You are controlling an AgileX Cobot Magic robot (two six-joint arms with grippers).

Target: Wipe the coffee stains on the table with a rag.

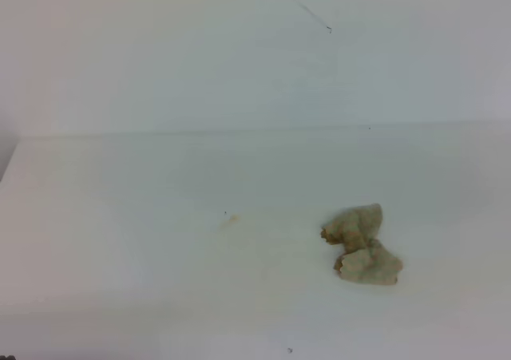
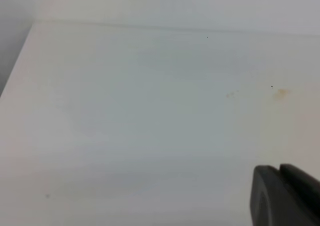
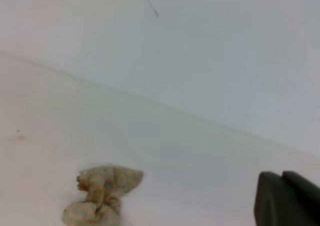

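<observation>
The rag point(image 1: 361, 245) is a bunched beige-grey cloth with brown patches. It lies loose on the white table point(image 1: 120, 216), right of the middle, and also shows in the right wrist view point(image 3: 102, 193). No large coffee blotch shows. Only a faint small orange-brown smudge point(image 1: 232, 219) marks the table left of the rag; it also shows in the left wrist view point(image 2: 281, 92) and the right wrist view point(image 3: 15, 138). Neither gripper shows in the exterior view. Only a dark finger part of the left gripper point(image 2: 282, 198) and of the right gripper point(image 3: 285, 198) shows, clear of the rag.
A white wall point(image 1: 239, 49) rises behind the table's far edge, with a thin dark mark point(image 1: 315, 18) on it. The table's left edge point(image 2: 17, 60) shows in the left wrist view. A few tiny dark specks dot the surface.
</observation>
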